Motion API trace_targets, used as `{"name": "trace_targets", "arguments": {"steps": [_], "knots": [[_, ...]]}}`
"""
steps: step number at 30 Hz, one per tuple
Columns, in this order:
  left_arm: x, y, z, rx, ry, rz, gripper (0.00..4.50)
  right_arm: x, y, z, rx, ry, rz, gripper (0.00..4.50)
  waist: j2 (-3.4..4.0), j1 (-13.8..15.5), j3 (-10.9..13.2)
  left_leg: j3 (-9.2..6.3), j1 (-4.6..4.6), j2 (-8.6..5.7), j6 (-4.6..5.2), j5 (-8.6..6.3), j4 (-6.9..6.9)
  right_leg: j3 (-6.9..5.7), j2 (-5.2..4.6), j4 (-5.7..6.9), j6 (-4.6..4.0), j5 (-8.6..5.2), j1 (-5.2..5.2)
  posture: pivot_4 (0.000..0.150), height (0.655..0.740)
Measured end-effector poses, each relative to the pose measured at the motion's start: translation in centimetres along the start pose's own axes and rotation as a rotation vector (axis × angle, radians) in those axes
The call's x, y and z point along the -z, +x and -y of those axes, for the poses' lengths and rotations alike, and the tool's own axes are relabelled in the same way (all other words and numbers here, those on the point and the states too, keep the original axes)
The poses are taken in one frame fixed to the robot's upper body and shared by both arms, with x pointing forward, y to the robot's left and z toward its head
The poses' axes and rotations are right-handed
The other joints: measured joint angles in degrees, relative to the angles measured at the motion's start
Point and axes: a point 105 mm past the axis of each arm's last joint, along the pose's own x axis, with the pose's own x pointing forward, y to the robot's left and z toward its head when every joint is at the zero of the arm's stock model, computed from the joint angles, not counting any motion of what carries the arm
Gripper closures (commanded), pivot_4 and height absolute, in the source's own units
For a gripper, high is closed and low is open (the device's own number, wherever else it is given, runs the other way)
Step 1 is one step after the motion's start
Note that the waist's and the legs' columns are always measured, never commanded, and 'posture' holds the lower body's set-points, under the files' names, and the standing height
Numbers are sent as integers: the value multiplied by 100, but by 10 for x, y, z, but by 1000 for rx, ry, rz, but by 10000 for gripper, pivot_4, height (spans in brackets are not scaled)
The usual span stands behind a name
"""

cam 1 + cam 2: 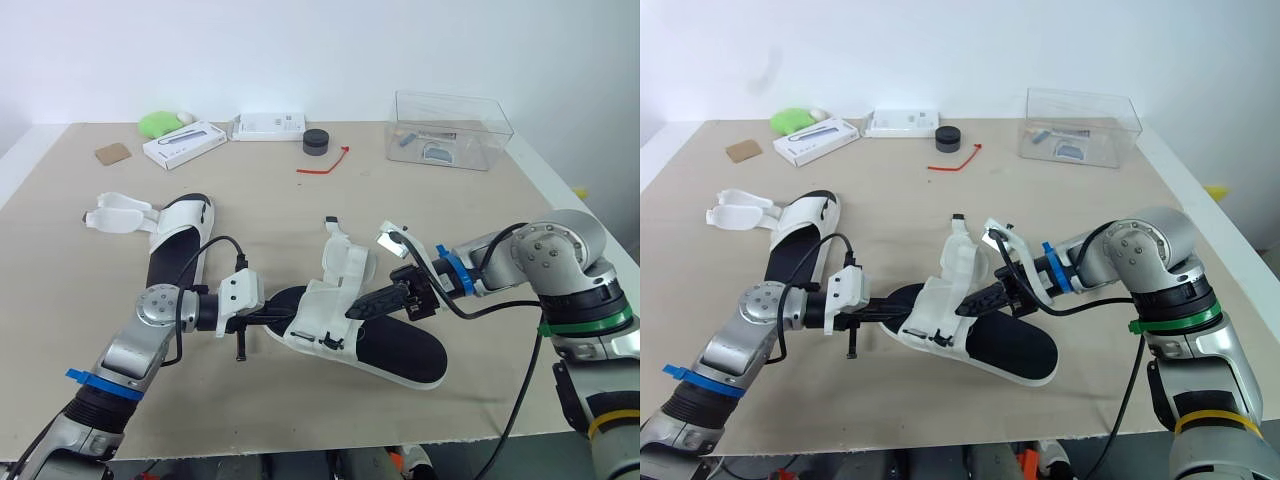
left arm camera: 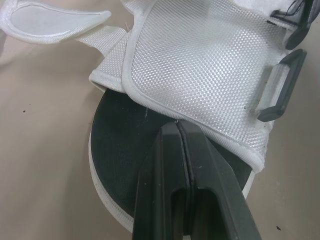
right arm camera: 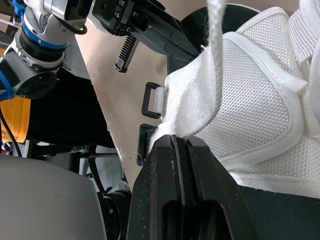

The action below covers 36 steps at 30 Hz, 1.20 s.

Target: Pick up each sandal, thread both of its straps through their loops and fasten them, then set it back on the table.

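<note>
Working the threading step: sandal (image 1: 400, 352) lies near the table's (image 1: 480, 250) front edge. Left tool (image 1: 283, 318) is shut on nothing, resting on its left end, right tool (image 1: 352, 309) clamped on a strap (image 3: 240, 80). Next move, judged: steer the strap into the loop (image 3: 150, 100). Second sandal (image 1: 176, 250) lies by the left edge, unfastened.

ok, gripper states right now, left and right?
Left gripper: closed, holding nothing, resting on the end of the sandal.
Right gripper: closed on the same sandal, at its white upper.
</note>
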Motion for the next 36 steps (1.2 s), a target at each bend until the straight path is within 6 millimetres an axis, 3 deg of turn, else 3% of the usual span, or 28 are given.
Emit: {"name": "trace_targets", "arguments": {"steps": [8,19,28,33,36], "knots": [[1,1,0,-5,-3,-1,45000,2,12,-12,-50,-35,-11,44065,0,1,0,-3,0,0,0,0,0,-2,-1,1,0,0,1,1500,7400],[2,2,-1,-20,-17,2,45000,17,20,-13,-36,-24,-13,44065,0,1,0,-2,0,-1,0,0,0,0,-3,1,1,0,1,1500,7400],[2,2,-1,-20,-24,-2,45000,17,23,-14,-16,-30,7,44065,0,0,0,-3,2,-1,0,1,1,1,1,2,2,0,3,1500,7400],[2,2,-1,-20,-23,-2,45000,20,25,-19,-29,-46,1,30106,0,-5,0,-2,2,0,0,0,1,2,3,2,1,0,1,1500,7400],[2,2,-1,-20,-24,-3,45000,13,23,-20,-20,-65,24,26105,0,-5,0,0,2,0,0,1,1,2,2,2,2,0,1,1500,7400]]}}
